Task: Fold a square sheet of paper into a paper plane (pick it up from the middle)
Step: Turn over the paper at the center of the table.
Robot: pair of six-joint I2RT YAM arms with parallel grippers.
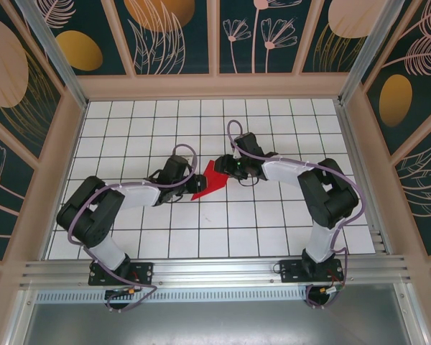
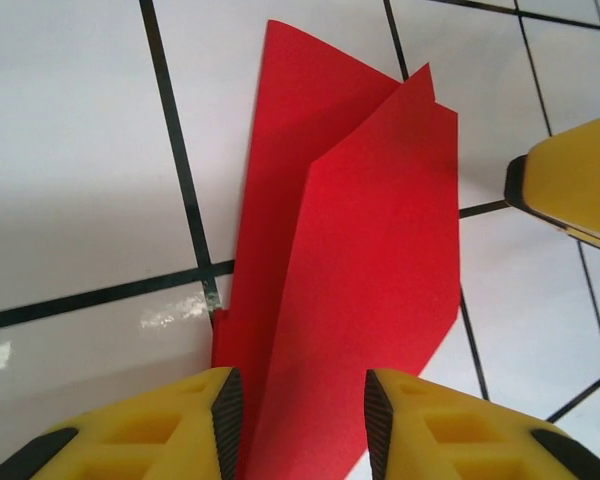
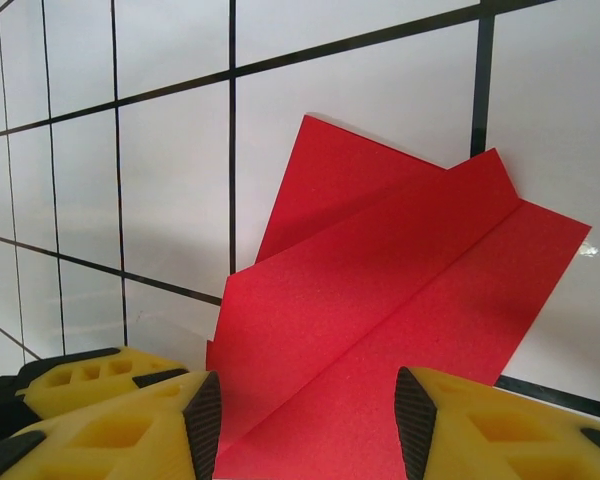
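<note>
Centrally, creased paper plane (image 1: 210, 181) on table (image 1: 273, 230)

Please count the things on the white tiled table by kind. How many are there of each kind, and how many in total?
Folded bright red paper sheet: 1
Yellow two-finger grippers: 2 (left gripper, right gripper)
Total: 3

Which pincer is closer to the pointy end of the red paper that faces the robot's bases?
Left. The left pincer straddles the red paper just beyond that tip; the right pincer straddles its opposite, right-hand side, farther off.
</note>
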